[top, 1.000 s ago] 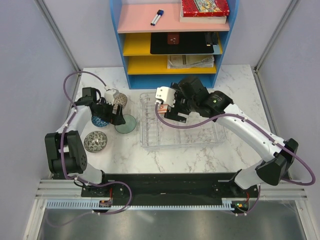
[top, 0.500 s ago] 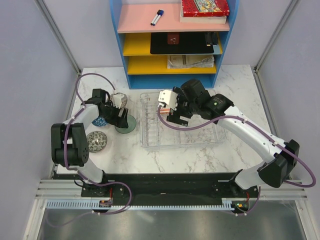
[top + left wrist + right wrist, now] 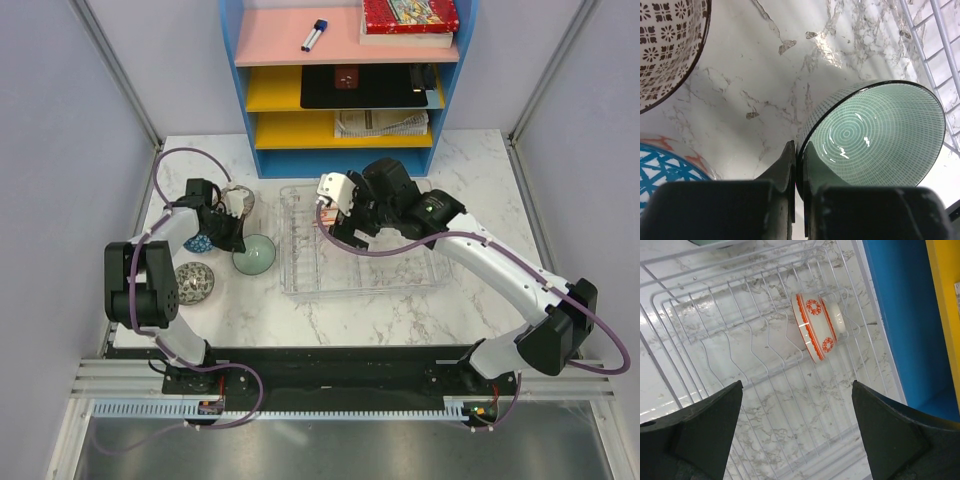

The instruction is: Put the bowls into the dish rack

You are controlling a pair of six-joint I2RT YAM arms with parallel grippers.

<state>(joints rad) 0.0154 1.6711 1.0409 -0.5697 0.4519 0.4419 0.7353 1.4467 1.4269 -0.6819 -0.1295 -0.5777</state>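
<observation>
My left gripper (image 3: 799, 150) is shut on the near rim of the grey-green bowl (image 3: 875, 135), one finger inside and one outside. From above, this bowl (image 3: 256, 254) sits on the marble just left of the clear dish rack (image 3: 400, 272). A blue bowl (image 3: 198, 243), a brown-patterned bowl (image 3: 241, 201) and a speckled bowl (image 3: 194, 282) stand around the left gripper (image 3: 232, 240). My right gripper (image 3: 796, 385) hangs open over the rack. An orange-red and white bowl (image 3: 815, 327) stands on edge between the rack's ribs.
The blue shelf unit (image 3: 345, 150) stands right behind the rack, holding a marker, books and a black tablet. Grey walls close in on both sides. The blue bowl (image 3: 665, 165) and brown-patterned bowl (image 3: 665, 45) lie close to the left fingers.
The left gripper has lowered and shut on the grey-green bowl's rim. The right gripper has barely moved over the rack, staying open.
</observation>
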